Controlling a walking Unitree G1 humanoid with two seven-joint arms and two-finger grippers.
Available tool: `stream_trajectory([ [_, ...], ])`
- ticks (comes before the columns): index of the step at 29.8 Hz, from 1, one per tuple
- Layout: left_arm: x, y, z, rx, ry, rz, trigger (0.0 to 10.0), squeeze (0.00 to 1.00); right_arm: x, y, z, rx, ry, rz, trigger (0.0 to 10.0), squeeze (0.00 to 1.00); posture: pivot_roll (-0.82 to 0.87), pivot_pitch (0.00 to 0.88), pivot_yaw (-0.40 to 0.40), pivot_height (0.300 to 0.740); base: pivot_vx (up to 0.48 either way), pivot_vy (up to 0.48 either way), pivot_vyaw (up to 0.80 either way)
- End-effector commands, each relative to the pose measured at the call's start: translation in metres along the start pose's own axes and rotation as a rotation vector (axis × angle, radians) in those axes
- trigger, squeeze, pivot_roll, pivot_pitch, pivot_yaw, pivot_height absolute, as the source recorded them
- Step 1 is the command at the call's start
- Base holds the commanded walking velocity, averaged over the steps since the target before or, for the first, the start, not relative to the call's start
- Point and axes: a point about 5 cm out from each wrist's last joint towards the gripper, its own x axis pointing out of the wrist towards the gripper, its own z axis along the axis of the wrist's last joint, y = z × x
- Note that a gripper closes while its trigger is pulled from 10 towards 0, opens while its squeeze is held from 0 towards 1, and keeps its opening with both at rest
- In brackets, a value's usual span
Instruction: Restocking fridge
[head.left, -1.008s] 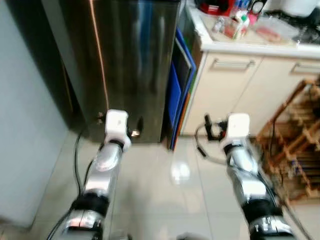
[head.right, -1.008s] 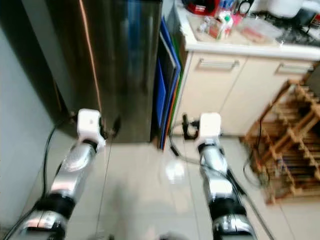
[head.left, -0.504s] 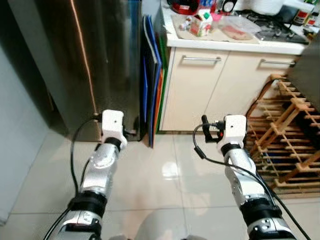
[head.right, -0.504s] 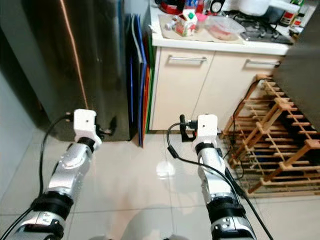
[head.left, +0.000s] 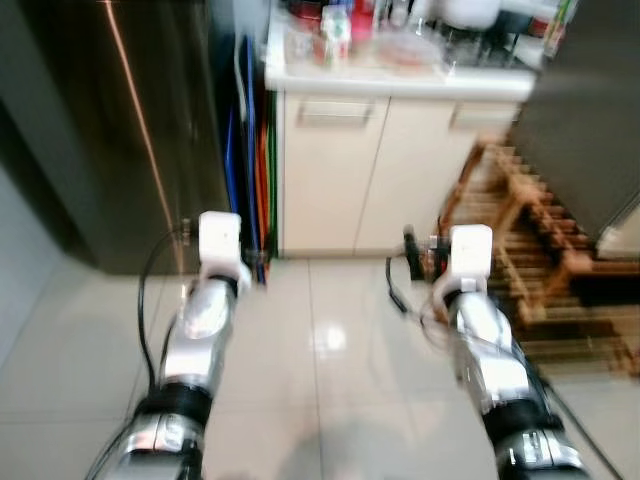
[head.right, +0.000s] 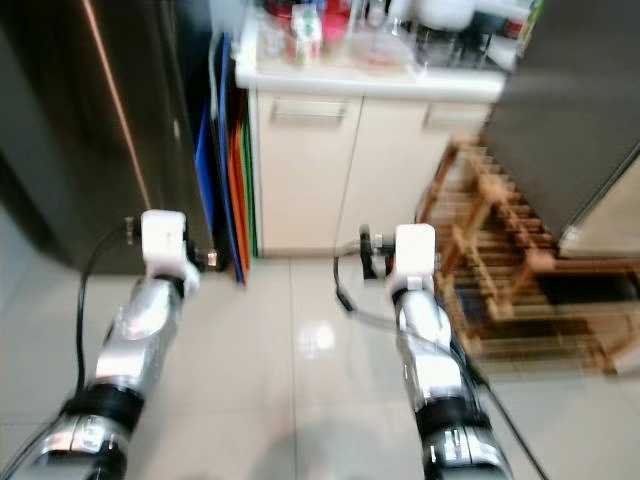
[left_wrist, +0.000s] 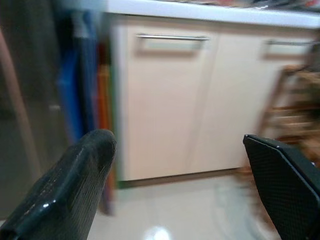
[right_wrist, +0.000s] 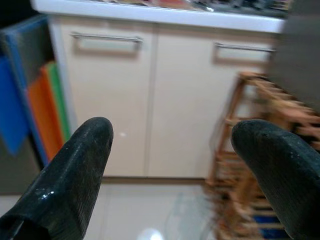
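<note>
- Both silver arms reach forward over the pale tiled floor (head.left: 330, 340); the head views are blurred.
- Left gripper (left_wrist: 180, 190): its two black fingers (left_wrist: 75, 190) stand wide apart with nothing between them, pointing at the cream cabinet (left_wrist: 165, 105) and the coloured boards (left_wrist: 82, 100) beside it.
- Right gripper (right_wrist: 175, 185): fingers (right_wrist: 75, 170) also spread wide and empty, aimed at the two cabinet doors and the wooden rack (right_wrist: 250, 145).
- The fridge (head.left: 120, 120) — dark, glossy, with a copper-toned line down its front — stands ahead on the left, its door closed, just beyond the left arm.
- Blue, orange and green boards (head.left: 250, 170) lean upright in the gap between the fridge and the cabinet (head.left: 370, 170).
- On the counter (head.left: 400, 75) sit a carton (head.left: 335, 25), a red item and other kitchen things too blurred to name.
- The wooden rack (head.left: 530, 230) stands on the floor to the right of the cabinet, near the right arm.
- A dark grey panel (head.left: 590, 110) fills the upper right — what it belongs to I cannot tell.
</note>
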Motion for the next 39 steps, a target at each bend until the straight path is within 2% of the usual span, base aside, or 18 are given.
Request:
stream_trajectory([
  [1, 0.0014, 0.0012, 0.0027, 0.000, -0.003, -0.021, 10.0, 0.00, 0.0032, 0.0021, 0.0037, 0.014, -0.009, 0.000, 10.0, 0.00, 0.00, 0.000, -0.032, 0.740, 0.375, 0.000, 0.00],
  [4, 0.0020, 0.0009, 0.0029, 0.021, 0.000, -0.020, 10.0, 0.00, 0.0037, 0.0028, 0.0038, 0.014, -0.008, 0.002, 10.0, 0.00, 0.00, 0.000, -0.032, 0.740, 0.460, 0.000, 0.00],
  [23, 0.0031, 0.0000, 0.0033, 0.030, -0.003, -0.022, 10.0, 0.00, 0.0048, 0.0037, 0.0042, 0.012, -0.014, 0.000, 10.0, 0.00, 0.00, 0.000, -0.024, 0.740, 0.461, 0.000, 0.00],
  [25, 0.0032, -0.0024, 0.0029, 0.057, -0.004, -0.037, 10.0, 0.00, 0.0048, 0.0036, 0.0039, 0.011, -0.013, 0.000, 10.0, 0.00, 0.00, 0.000, -0.023, 0.740, 0.461, 0.000, 0.00],
  [39, 0.0037, -0.0023, 0.0024, 0.043, -0.004, -0.031, 10.0, 0.00, 0.0041, 0.0053, 0.0026, 0.016, -0.011, 0.002, 10.0, 0.00, 0.00, 0.000, -0.018, 0.740, 0.464, 0.000, 0.00],
])
